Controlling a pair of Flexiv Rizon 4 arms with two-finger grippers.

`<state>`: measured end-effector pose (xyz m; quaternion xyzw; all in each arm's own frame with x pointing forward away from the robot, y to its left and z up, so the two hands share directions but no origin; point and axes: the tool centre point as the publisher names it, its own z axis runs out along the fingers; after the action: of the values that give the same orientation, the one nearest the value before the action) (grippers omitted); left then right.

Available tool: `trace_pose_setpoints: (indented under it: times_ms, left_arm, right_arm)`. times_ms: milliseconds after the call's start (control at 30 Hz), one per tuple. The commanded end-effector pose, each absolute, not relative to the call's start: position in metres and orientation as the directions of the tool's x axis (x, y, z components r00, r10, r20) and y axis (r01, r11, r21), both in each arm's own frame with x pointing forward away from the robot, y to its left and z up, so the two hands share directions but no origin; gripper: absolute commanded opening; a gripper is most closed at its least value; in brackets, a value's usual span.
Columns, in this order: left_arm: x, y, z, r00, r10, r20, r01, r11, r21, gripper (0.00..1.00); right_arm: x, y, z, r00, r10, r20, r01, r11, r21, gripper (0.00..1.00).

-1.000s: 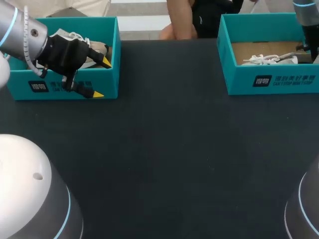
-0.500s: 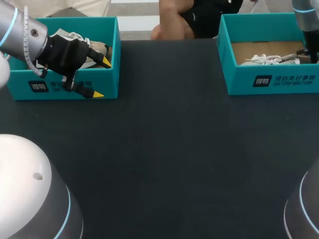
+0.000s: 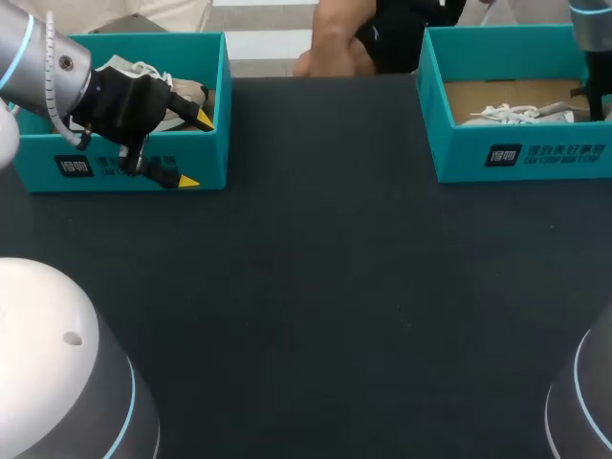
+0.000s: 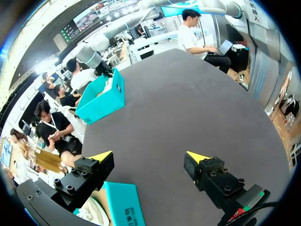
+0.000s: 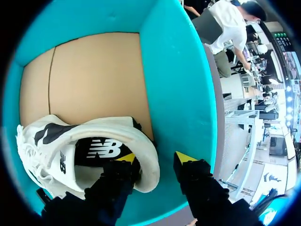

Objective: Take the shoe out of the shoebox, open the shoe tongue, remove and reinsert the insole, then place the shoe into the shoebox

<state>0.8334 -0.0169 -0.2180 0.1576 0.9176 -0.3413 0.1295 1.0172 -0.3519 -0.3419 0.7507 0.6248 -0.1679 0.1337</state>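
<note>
1. Black matte worktop (image 3: 316,268): lies below and ahead of both grippers.

2. Right teal cardboard shoebox (image 3: 521,158): open-topped, at the worktop's far right corner. It surrounds the right gripper, and its tan cardboard floor (image 5: 89,75) shows ahead of the fingers.

3. Left teal cardboard shoebox (image 3: 115,164): open-topped, at the far left corner. Its front wall passes between the left gripper's two fingers.

4. White lace-up trainer (image 5: 84,129) with black side marks and a dark lining: lies inside the right teal cardboard shoebox, heel towards the right gripper and laces away from it.

5. Second white trainer (image 3: 143,69): lies inside the left teal cardboard shoebox, just beside the left gripper's inner finger and partly hidden by the wrist.

6. Left gripper (image 4: 149,157): fingers spread wide and holding nothing. One yellow tip is over the box interior, the other outside the front wall above the worktop.

7. Right gripper (image 5: 155,157): fingers parted, straddling the heel of the white lace-up trainer. One tip is inside the heel opening, the other behind the heel. A strip of teal wall shows between the outer tip and the shoe, so there is no clamp.
</note>
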Motion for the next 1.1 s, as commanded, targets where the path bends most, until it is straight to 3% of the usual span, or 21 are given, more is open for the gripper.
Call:
trace_pose_setpoints:
  times_ms: [33,200,333,500,600,633,800,1000,1100]
  left_arm:
    - [0.833,-0.017,-0.218,-0.916,0.201,-0.346,0.378,0.719,-0.583,1.0]
    - [0.833,-0.017,-0.218,-0.916,0.201,-0.346,0.378,0.719,-0.583,1.0]
    - [0.833,-0.017,-0.218,-0.916,0.201,-0.346,0.378,0.719,-0.583,1.0]
    - [0.833,-0.017,-0.218,-0.916,0.201,-0.346,0.378,0.719,-0.583,1.0]
    - [0.833,-0.017,-0.218,-0.916,0.201,-0.346,0.378,0.719,-0.583,1.0]
    - [0.833,-0.017,-0.218,-0.916,0.201,-0.346,0.378,0.719,-0.583,1.0]
    - [0.833,-0.017,-0.218,-0.916,0.201,-0.346,0.378,0.719,-0.583,1.0]
    - [0.833,-0.017,-0.218,-0.916,0.201,-0.346,0.378,0.719,-0.583,1.0]
    - [0.833,-0.017,-0.218,-0.916,0.201,-0.346,0.378,0.719,-0.583,1.0]
  right_arm:
    - [1.007,-0.348,-0.325,0.159,0.895,-0.416,0.986,-0.168,0.015,0.47]
    - [1.006,-0.345,-0.305,0.175,0.896,-0.407,0.984,-0.168,0.055,0.61]
    - [1.004,-0.329,-0.282,0.229,0.925,-0.304,0.973,-0.205,0.108,0.63]
    - [0.991,-0.305,-0.272,0.2,0.947,-0.252,0.977,-0.173,0.124,0.65]
    - [0.98,-0.285,-0.261,0.169,0.965,-0.2,0.98,-0.142,0.142,0.74]
    - [0.974,-0.275,-0.256,0.163,0.971,-0.175,0.978,-0.136,0.159,0.83]
    - [0.952,-0.247,-0.238,0.143,0.981,-0.131,0.968,-0.111,0.227,0.82]
    - [0.925,-0.211,-0.22,0.092,0.988,-0.124,0.959,-0.055,0.277,1.0]
    - [0.918,-0.202,-0.216,0.078,0.988,-0.13,0.96,-0.039,0.278,1.0]
